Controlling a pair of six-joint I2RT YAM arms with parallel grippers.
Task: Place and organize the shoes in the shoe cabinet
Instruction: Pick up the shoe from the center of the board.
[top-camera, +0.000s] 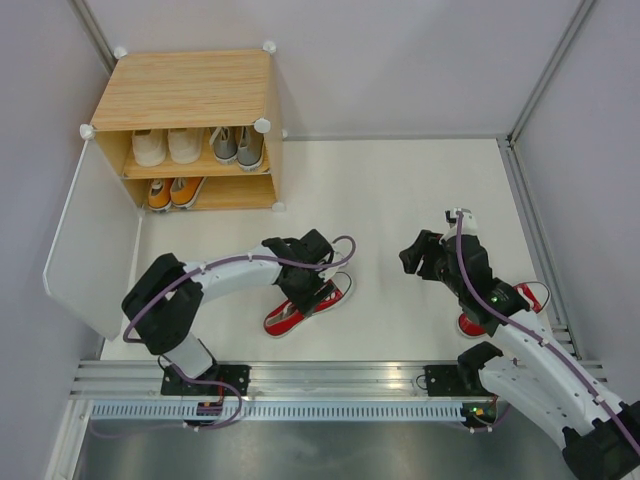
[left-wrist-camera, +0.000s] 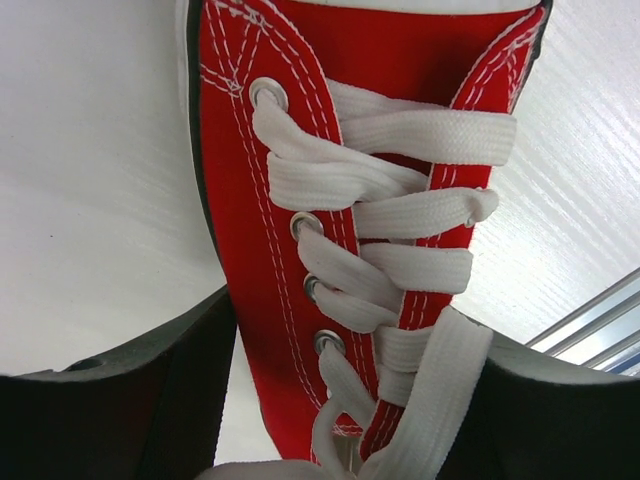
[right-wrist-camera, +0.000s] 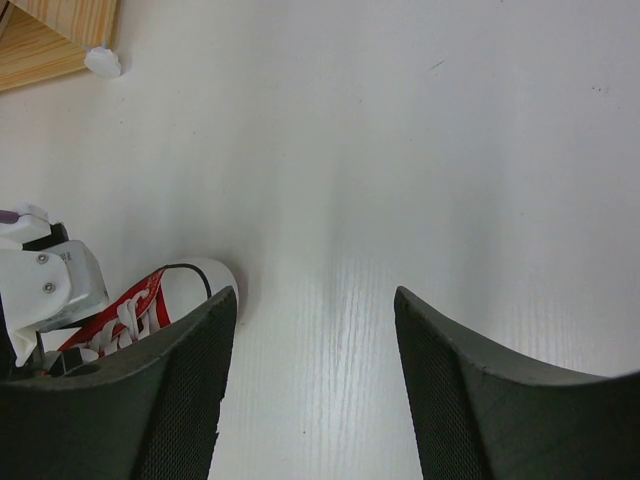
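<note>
Jaws of left gripper (top-camera: 318, 292) straddle red shoe (left-wrist-camera: 250, 200), lower centre, for pickup; grip undeterminable. Right gripper (right-wrist-camera: 315, 310) jaws gape empty.

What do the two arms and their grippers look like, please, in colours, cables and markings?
Both the left arm and the right arm have white links between bulky black joints. A purple cable runs along each, and a small green light glows on the right one. The left gripper and right gripper are black. Their fingers are dark grey wedges with finely textured inner faces.
</note>
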